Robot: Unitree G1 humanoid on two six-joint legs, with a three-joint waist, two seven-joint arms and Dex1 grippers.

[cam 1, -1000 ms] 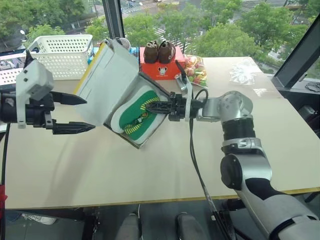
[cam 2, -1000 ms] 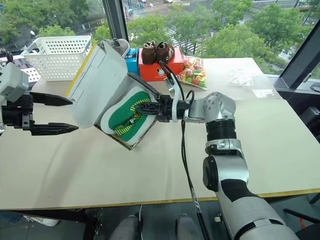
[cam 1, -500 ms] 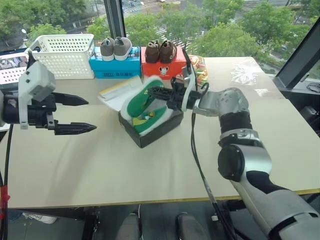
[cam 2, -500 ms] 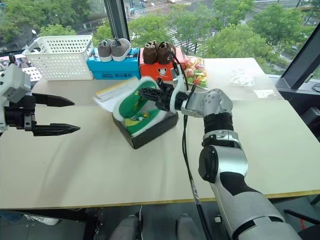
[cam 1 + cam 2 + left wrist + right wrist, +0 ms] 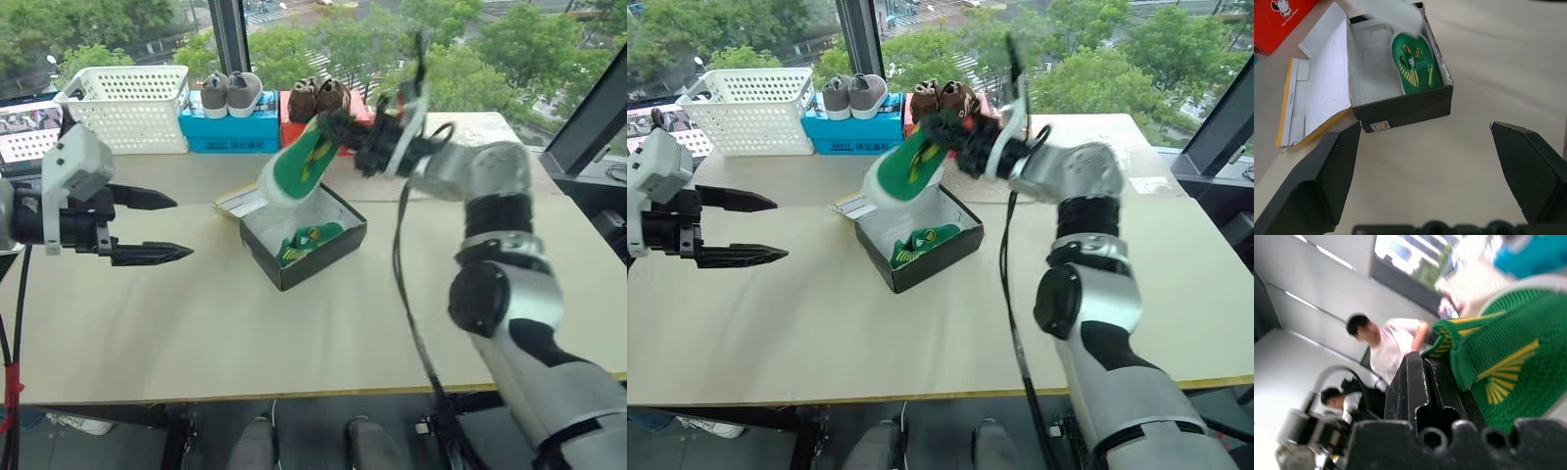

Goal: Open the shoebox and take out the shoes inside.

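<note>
Your right gripper (image 5: 338, 127) is clamped on one of the green shoes (image 5: 299, 164), gripping it by the collar and holding it tilted in the air, white sole outward, directly above the open shoebox (image 5: 304, 238). The black-sided box sits on the table (image 5: 196, 323) below that gripper, its yellow-edged lid folded flat, white lining exposed. The second green shoe (image 5: 1415, 68), yellow-striped, lies inside. Your left gripper (image 5: 162, 225) hangs well apart from the box, fingers spread wide, empty.
</note>
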